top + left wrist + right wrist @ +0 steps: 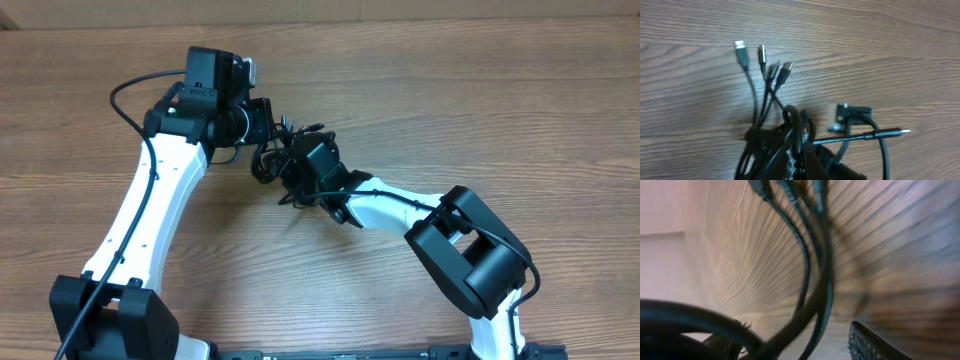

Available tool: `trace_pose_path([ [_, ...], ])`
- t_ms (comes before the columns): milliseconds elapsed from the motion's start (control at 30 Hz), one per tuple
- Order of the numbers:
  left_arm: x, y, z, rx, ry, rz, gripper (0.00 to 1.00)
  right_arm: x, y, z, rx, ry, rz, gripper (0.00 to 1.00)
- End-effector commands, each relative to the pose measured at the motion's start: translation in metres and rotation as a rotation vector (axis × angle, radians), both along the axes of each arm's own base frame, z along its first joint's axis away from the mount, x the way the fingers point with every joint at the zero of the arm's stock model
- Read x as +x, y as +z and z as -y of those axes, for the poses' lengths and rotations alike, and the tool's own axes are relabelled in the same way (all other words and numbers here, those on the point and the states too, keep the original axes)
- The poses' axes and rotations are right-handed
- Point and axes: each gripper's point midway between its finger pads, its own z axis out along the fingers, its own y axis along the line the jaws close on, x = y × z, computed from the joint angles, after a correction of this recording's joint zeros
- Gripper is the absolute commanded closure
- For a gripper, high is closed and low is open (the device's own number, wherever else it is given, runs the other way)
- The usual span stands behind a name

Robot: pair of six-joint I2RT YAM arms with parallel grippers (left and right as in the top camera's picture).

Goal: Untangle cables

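Observation:
The cables (771,137) are a black bundle, and several plug ends (741,52) fan out on the wood beyond it. One more cable with a silver-tipped plug (886,133) sticks out to the right. My left gripper (801,162) is shut on the bundle at the bottom of the left wrist view. In the overhead view the left gripper (266,132) and right gripper (290,172) meet at the cables (270,158). In the right wrist view, cable strands (812,295) run between the spread fingers of my right gripper (795,352), which stands open around them.
The wooden table (480,100) stretches around both arms. A small grey and black connector (845,116) lies right of the bundle. The left arm's own thick cable (125,95) loops at the back left. The arm bases sit along the near edge.

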Motion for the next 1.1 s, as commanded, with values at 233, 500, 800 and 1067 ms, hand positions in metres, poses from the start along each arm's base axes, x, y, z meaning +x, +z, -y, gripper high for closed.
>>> trace_pose_path([
  [233, -0.013, 0.112, -0.056, 0.219, 0.163, 0.358, 0.96, 0.015, -0.019, 0.043, -0.267, -0.060, 0.109, 0.35],
  [500, -0.027, 0.129, -0.079, 0.297, 0.242, 0.395, 0.96, 0.015, -0.020, 0.046, -0.279, -0.065, 0.108, 0.35],
  [800, 0.015, -0.046, -0.068, 0.438, -0.016, -0.036, 0.53, 0.012, -0.014, 0.028, -0.254, 0.066, 0.152, 0.38],
  [1067, 0.074, -0.135, -0.071, 0.411, -0.008, -0.024, 0.55, 0.012, -0.013, 0.028, -0.261, 0.082, 0.164, 0.38],
])
